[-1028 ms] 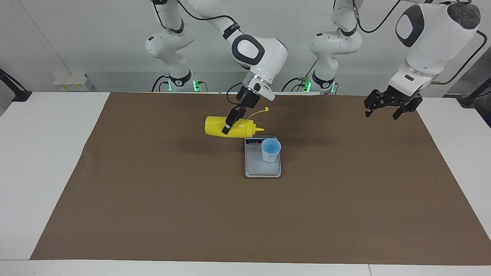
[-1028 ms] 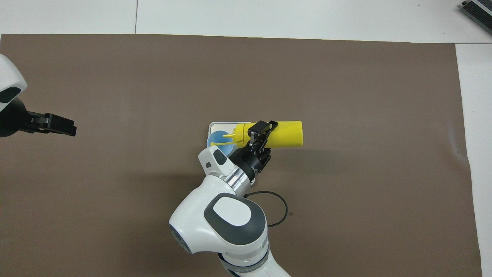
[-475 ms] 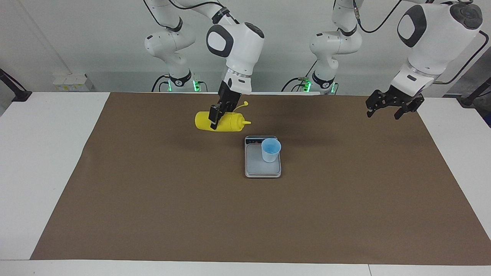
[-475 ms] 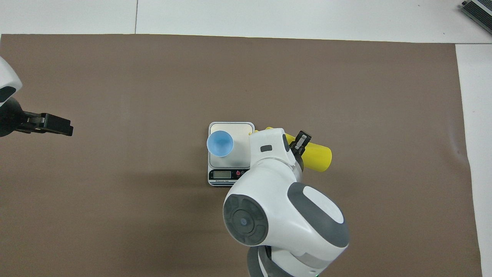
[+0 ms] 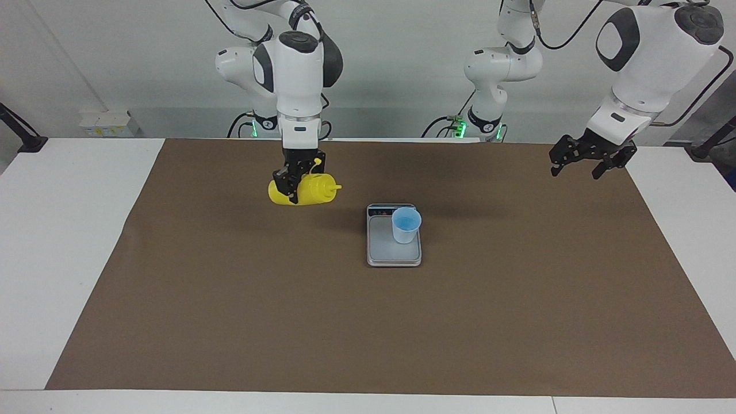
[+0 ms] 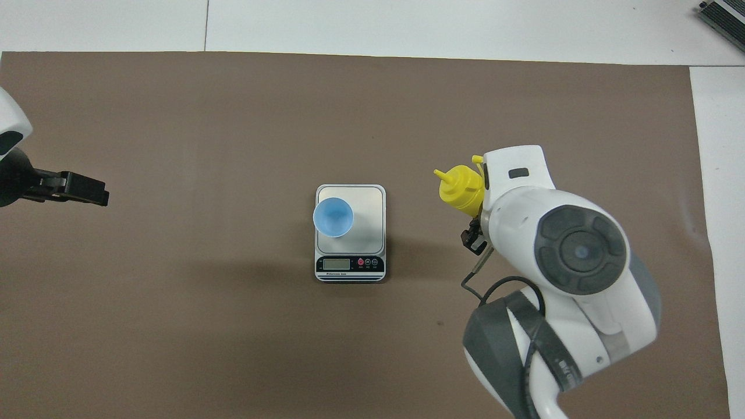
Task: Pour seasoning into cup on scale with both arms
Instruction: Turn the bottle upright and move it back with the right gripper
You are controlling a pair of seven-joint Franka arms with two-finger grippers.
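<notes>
My right gripper [image 5: 291, 190] is shut on the yellow seasoning bottle [image 5: 310, 190]. It holds the bottle lying on its side well above the brown mat, toward the right arm's end from the scale, nozzle pointing at the scale. In the overhead view only the bottle's nozzle end [image 6: 460, 186] shows; the right wrist hides the gripper. The light-blue cup [image 5: 406, 224] stands upright on the scale [image 5: 384, 248], at its corner toward the left arm's end. Cup [image 6: 333, 216] and scale [image 6: 365, 201] show apart from the bottle. My left gripper [image 5: 592, 164] waits open over the mat's edge; it also shows in the overhead view [image 6: 81, 190].
A brown mat [image 5: 230, 299] covers most of the white table [image 5: 63, 230]. The scale's display strip [image 6: 349, 265] faces the robots. A black cable [image 6: 495, 285] hangs from the right wrist.
My right gripper has carried the bottle away from the cup and scale, toward the right arm's end, turning it. The left arm has barely moved.
</notes>
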